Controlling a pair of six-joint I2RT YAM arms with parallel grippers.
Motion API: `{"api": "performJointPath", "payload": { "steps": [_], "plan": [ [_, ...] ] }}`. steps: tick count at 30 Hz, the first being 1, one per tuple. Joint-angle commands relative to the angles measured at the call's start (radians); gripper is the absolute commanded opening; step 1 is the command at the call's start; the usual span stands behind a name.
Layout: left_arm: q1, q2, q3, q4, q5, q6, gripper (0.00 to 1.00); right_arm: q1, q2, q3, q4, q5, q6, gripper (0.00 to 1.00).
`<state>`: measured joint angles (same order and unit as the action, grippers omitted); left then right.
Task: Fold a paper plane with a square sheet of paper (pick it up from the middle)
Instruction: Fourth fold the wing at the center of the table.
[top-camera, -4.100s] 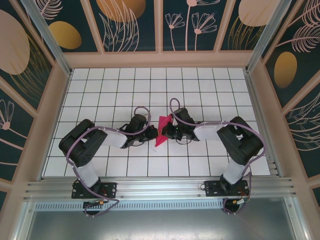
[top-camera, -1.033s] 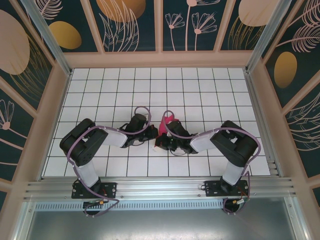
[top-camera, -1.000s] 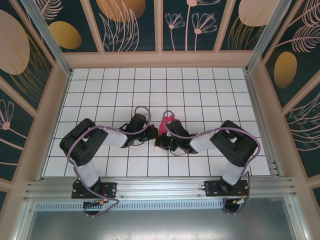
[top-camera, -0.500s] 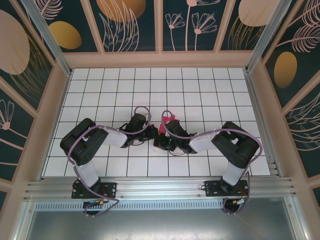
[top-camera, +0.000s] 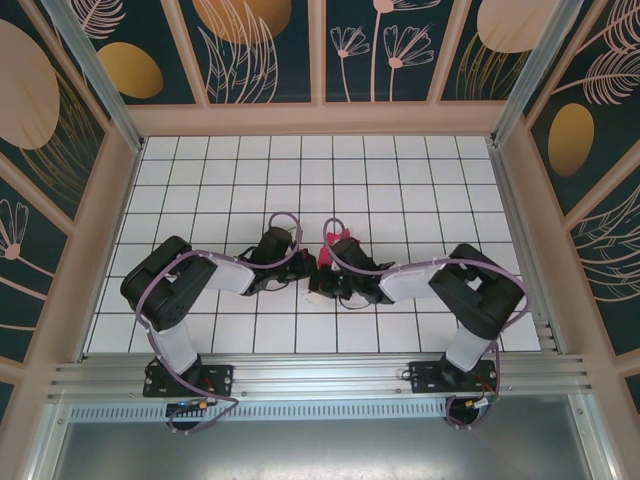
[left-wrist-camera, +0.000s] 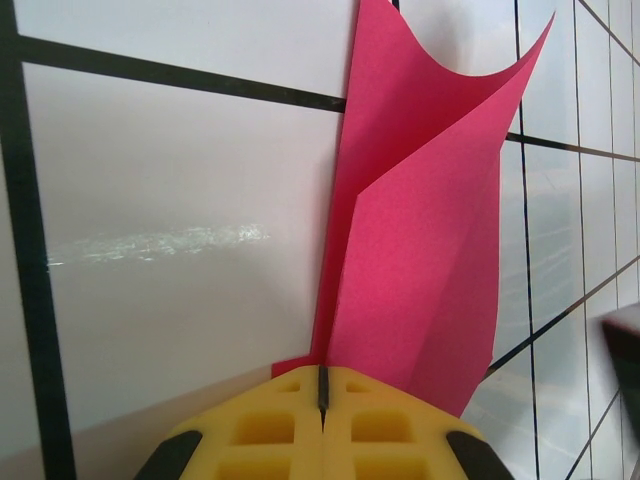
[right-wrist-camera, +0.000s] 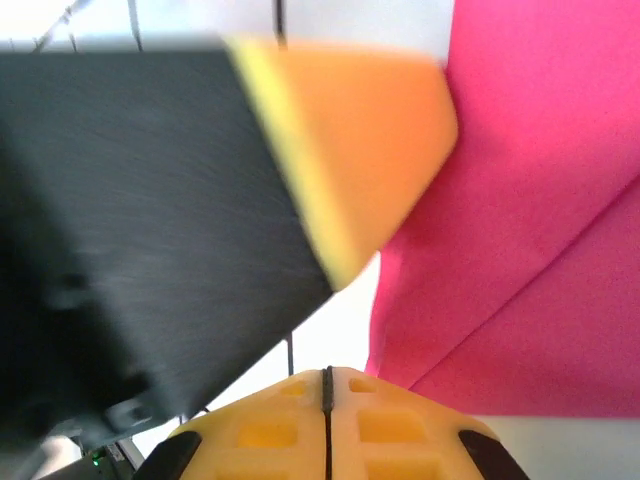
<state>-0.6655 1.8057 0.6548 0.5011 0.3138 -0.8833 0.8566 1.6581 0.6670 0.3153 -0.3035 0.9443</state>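
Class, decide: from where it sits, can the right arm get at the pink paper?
Probably yes. The paper stands just beside the shut jaws of the right arm, nothing between; they must open first. The left arm, clamped on it, crowds one side.

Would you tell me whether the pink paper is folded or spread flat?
Folded: the pink paper shows overlapping creased layers, edges curling upward.

Lab test cell: gridded table (top-camera: 400, 180), aluminium frame (top-camera: 320, 378), patterned walls (top-camera: 270, 50)
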Motion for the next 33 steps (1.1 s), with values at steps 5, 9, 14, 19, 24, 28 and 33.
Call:
{"api": "performJointPath", "payload": {
  "steps": [5,9,14,19,24,28,33],
  "plan": [
    [-0.001,0.098,-0.005,-0.132,-0.102,0.040,0.00,-0.207,-0.143,-0.011,-0.065,0.026,-0.089,0.08],
    [-0.002,0.103,0.008,-0.151,-0.101,0.047,0.00,-0.245,-0.067,0.042,-0.034,-0.037,-0.110,0.08],
    [0.000,0.107,0.017,-0.172,-0.108,0.055,0.00,-0.245,0.037,0.102,-0.018,-0.062,-0.112,0.08],
    [-0.001,0.116,0.029,-0.181,-0.102,0.059,0.00,-0.249,0.129,0.124,-0.013,-0.063,-0.117,0.07],
    [-0.002,0.124,0.035,-0.198,-0.107,0.067,0.00,-0.249,0.162,0.118,-0.002,-0.065,-0.115,0.07],
    [-0.002,0.130,0.034,-0.206,-0.112,0.066,0.00,-0.259,0.181,0.136,-0.046,-0.049,-0.140,0.07],
    [-0.002,0.129,0.031,-0.213,-0.120,0.065,0.00,-0.253,0.097,0.132,-0.036,-0.119,-0.151,0.08]
  ]
}}
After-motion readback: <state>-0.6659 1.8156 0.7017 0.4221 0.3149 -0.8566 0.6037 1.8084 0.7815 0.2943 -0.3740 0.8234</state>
